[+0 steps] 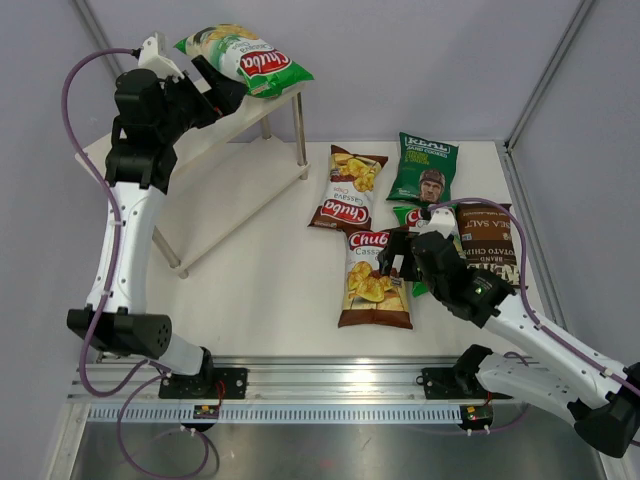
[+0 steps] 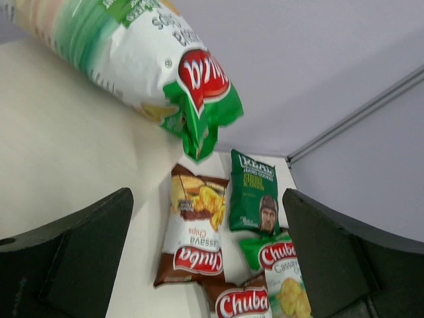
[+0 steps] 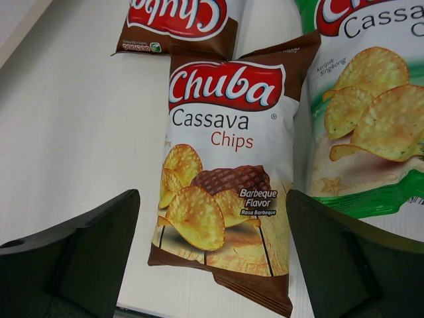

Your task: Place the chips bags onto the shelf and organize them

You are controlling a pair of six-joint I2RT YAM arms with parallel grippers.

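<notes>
Placing step in hand. Green-white bag (image 1: 245, 58) lies on the shelf (image 1: 283, 101) top board, upper left. Your left tool (image 2: 209, 258) stands spread beside it, empty. Your right tool (image 3: 212, 258), spread, hovers over a brown bag (image 3: 225, 165) on the surface (image 1: 260, 285), lower centre. Next, in my judgement: descend and pinch that bag squarely.

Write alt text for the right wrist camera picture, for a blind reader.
A glossy brown-and-white Chuba Cassava Chips bag lies flat on a pale table, seen between the dark open fingers of the right gripper. A green-and-white chips bag lies at the picture's right; another brown bag shows its end above.
</notes>
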